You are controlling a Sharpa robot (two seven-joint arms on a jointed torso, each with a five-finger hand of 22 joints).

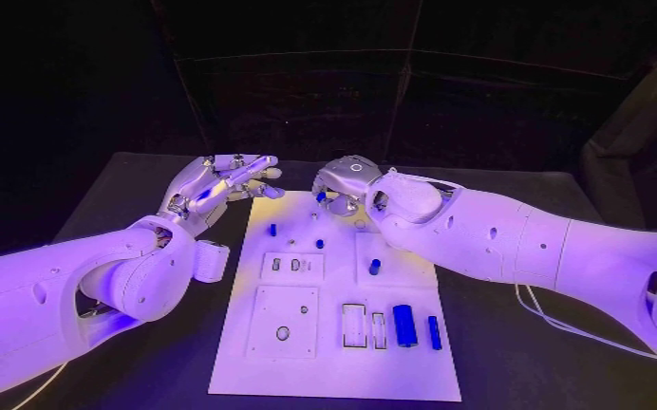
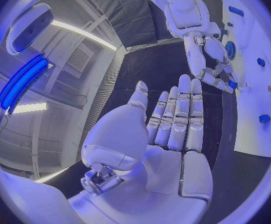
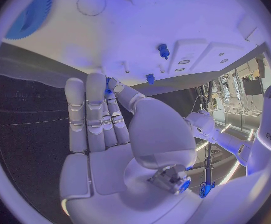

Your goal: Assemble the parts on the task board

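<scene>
The white task board (image 1: 328, 363) lies lengthwise in the middle of the table. My right hand (image 1: 350, 182) hovers over its far end and pinches a small blue part (image 3: 108, 80) between thumb and a finger; the same part (image 2: 233, 84) shows at its fingertips in the left wrist view. My left hand (image 1: 226, 182) is beside the board's far left corner, off the board, with fingers (image 2: 179, 114) straight and apart, holding nothing. Small blue pegs (image 1: 272, 230) (image 1: 319, 243) stand in the board. A blue gear (image 3: 33, 12) lies near the far end.
Two longer blue pieces (image 1: 405, 325) (image 1: 434, 331) lie at the board's near right, next to two narrow slots (image 1: 353, 325). Another blue peg (image 1: 374, 266) stands mid-board. Black table (image 1: 151, 192) surrounds the board on both sides.
</scene>
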